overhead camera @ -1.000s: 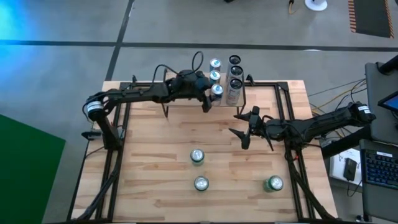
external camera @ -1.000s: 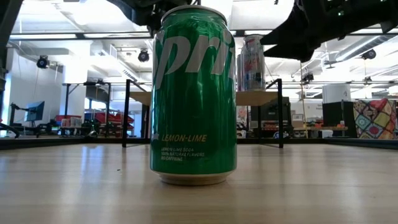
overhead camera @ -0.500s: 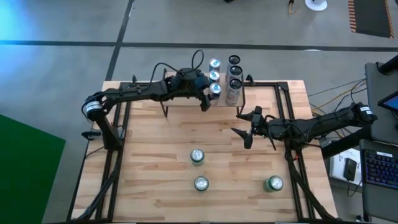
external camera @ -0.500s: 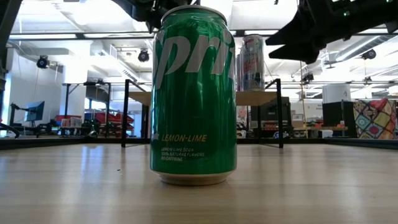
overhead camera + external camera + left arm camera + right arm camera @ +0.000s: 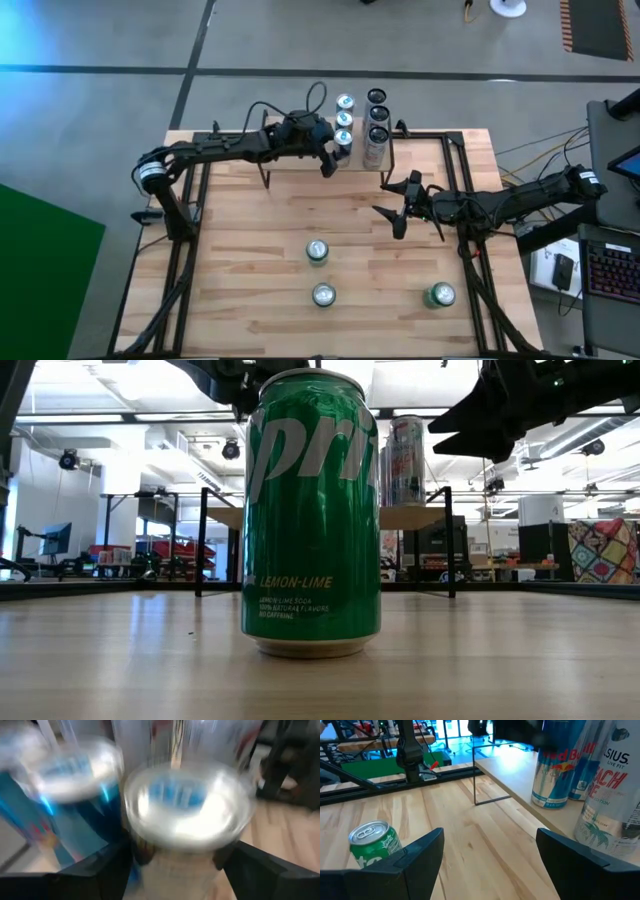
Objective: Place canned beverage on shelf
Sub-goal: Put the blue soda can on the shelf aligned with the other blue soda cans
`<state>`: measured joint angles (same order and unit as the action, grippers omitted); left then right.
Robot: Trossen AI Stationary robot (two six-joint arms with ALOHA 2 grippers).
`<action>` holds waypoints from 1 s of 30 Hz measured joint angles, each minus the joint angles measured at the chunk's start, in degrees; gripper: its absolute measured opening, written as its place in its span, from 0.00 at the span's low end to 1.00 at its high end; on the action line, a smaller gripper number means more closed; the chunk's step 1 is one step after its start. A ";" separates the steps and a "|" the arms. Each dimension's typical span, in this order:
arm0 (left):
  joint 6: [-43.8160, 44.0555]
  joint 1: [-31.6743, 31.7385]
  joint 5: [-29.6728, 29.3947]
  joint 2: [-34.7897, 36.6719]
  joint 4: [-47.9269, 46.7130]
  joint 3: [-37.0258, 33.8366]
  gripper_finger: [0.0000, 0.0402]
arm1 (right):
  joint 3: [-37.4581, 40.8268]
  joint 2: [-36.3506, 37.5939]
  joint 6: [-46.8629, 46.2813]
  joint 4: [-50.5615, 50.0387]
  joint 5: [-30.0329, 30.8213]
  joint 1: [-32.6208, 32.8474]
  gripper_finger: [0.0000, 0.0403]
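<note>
The shelf (image 5: 395, 150) stands at the table's far edge and carries several upright cans, blue-and-silver ones (image 5: 346, 103) and black-topped ones (image 5: 378, 114). My left gripper (image 5: 338, 148) reaches to the shelf's left part and is opening around the nearest blue-and-silver can (image 5: 343, 138), whose silver lid shows in the left wrist view (image 5: 187, 805). My right gripper (image 5: 388, 200) is open and empty above the table, near the shelf's front. Three green cans (image 5: 317, 250) stand on the tabletop. In the low view one green can (image 5: 312, 510) hides most of the shelf (image 5: 410, 517). My left gripper is letting go of the can, its two fingers (image 5: 107, 867) on opposite sides of the can's body just below the lid (image 5: 175, 862). The fingers come slanting from the table's left side. The can stands upright, and in the right wrist view its base (image 5: 549, 802) is on the shelf plank.
Another blue can (image 5: 55, 820) stands close beside the one between my left gripper's fingers. A tall white can (image 5: 610, 795) stands at the shelf's near right. Green cans stand at the near middle (image 5: 323, 294) and near right (image 5: 441, 294). A black frame (image 5: 455, 170) runs along the table's edges.
My left gripper has opened a little wider around the can and edged a little left along the shelf; the can is still upright.
</note>
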<state>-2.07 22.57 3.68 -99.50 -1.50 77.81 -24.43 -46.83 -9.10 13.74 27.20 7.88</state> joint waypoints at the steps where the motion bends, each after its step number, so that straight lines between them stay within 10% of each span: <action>1: 0.00 0.02 0.05 -0.29 -0.18 -0.08 0.68 | 0.00 0.00 0.00 0.00 0.00 0.00 0.76; 21: -1.74 0.22 -4.76 6.73 -9.28 -0.28 0.80 | 0.11 0.28 -0.36 -0.72 0.02 0.00 0.76; 30: -0.62 0.20 -6.34 13.10 -1.58 -11.45 0.80 | 0.11 0.31 -0.96 -0.72 0.06 -0.02 0.76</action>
<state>-2.69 22.76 -2.66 -86.40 -3.08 66.36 -24.32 -46.52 -10.06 13.02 27.26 7.86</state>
